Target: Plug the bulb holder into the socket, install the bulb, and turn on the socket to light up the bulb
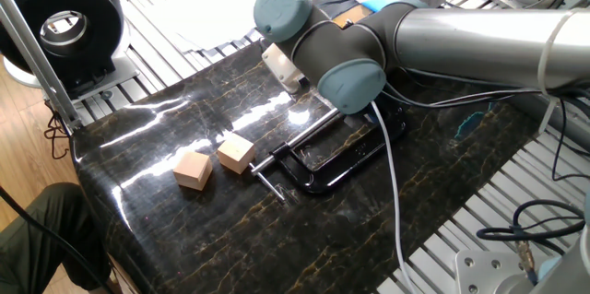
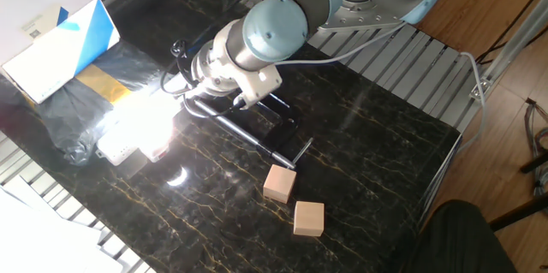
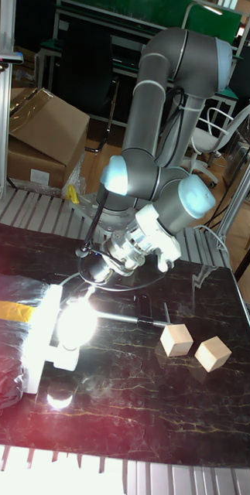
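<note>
1. Now the bulb (image 3: 77, 321) glows bright white, seated on the bulb holder (image 3: 63, 357), which is plugged into the socket (image 3: 39, 340), a long white strip near the table's (image 2: 377, 136) edge beside the grey plastic bag (image 2: 68, 123).
2. Gripper (image 3: 101, 271) sits just beside the lit bulb; glare and the wrist hide the fingers, so whether it is open or closed can't be told.
3. Table top is glossy dark marble-look with gold veins, strongly reflective.
4. Black metal C-clamp (image 1: 323, 151) lies mid-table under the arm; two tan wooden cubes (image 2: 294, 201) sit near it, apart from each other.
5. A white-and-blue box (image 2: 51, 38) rests on the bag by the far corner.
6. Bare surface shows around the cubes toward the table edge.
</note>
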